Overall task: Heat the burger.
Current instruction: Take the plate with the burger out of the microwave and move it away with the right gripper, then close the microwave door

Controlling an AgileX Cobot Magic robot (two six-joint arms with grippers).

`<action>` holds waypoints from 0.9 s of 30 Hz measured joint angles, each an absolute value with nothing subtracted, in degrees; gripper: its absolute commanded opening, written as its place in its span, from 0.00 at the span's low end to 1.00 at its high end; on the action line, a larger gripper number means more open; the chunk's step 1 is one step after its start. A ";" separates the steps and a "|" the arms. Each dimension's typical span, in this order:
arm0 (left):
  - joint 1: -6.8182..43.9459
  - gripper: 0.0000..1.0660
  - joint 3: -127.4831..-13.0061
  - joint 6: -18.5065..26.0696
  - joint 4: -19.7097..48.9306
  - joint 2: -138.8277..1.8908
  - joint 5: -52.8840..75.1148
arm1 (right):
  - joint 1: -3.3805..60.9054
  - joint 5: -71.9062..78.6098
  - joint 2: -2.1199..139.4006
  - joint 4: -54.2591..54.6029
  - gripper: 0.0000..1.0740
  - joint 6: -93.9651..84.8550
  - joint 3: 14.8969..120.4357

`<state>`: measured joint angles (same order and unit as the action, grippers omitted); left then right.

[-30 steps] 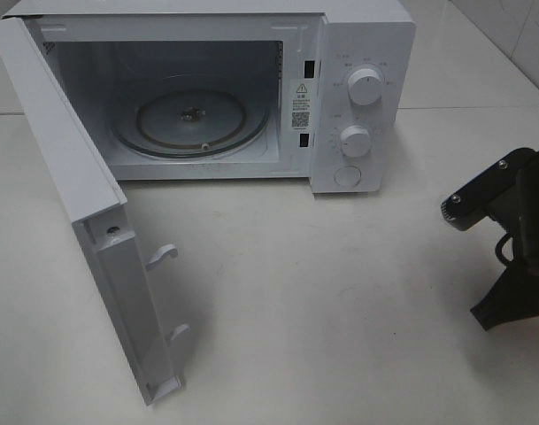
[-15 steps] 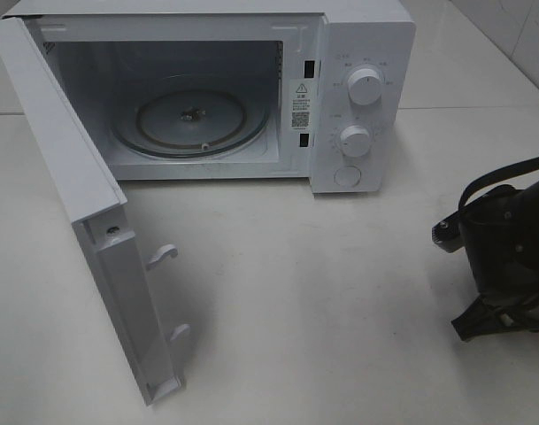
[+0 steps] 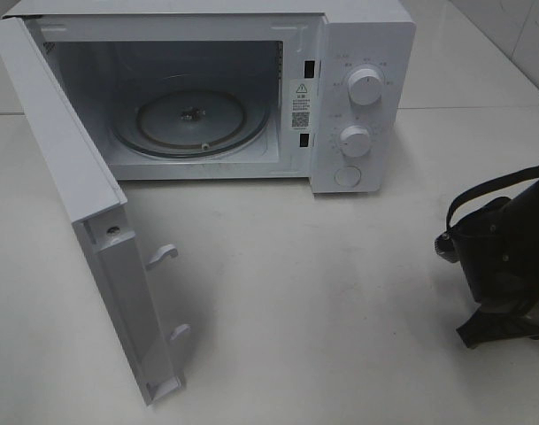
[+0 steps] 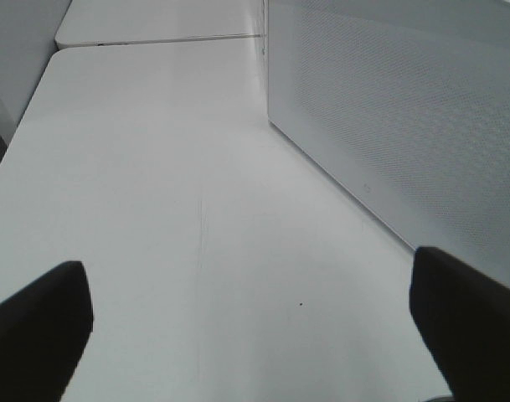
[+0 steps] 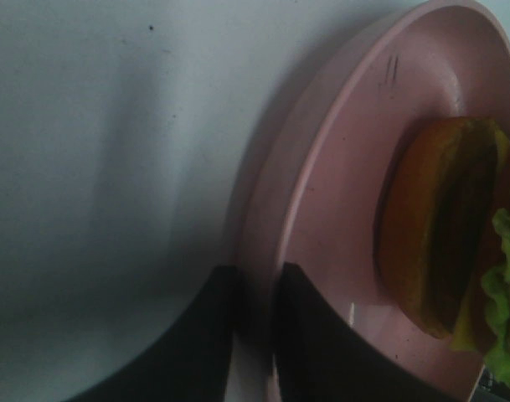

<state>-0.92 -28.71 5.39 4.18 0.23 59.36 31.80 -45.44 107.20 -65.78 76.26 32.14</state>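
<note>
The burger (image 5: 439,243), brown bun with a green lettuce frill, lies on a pink plate (image 5: 338,193) in the right wrist view only. My right gripper (image 5: 256,272) straddles the plate's rim, one finger outside and one inside, with a narrow gap. Whether the fingers press on the rim is unclear. In the high view only my right arm (image 3: 504,261) shows at the right edge, hiding plate and burger. My left gripper (image 4: 255,335) hangs open over bare table beside the microwave's open door.
The white microwave (image 3: 362,53) stands at the back with its door (image 3: 65,168) swung wide open toward the front left. Its glass turntable (image 3: 189,119) holds nothing. Two knobs and a button sit on its right panel. White table lies between microwave and right arm.
My right arm has tipped over and lowered at the right edge, then shifted slightly right. Microwave and door have not moved.
</note>
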 measured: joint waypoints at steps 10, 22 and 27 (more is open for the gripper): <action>-0.92 0.92 -28.71 5.39 4.18 0.23 59.36 | 31.80 -45.55 98.78 -60.62 0.48 69.39 32.95; -0.92 0.92 -28.71 5.39 4.18 0.23 59.36 | 31.80 -42.17 82.79 -42.34 0.70 47.50 36.50; -0.92 0.92 -28.71 5.39 4.18 0.23 59.36 | 31.80 -42.46 76.89 -33.23 0.75 35.24 38.45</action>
<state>-0.92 -28.71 5.39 4.18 0.23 59.36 31.80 -42.46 76.89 -33.23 35.24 38.45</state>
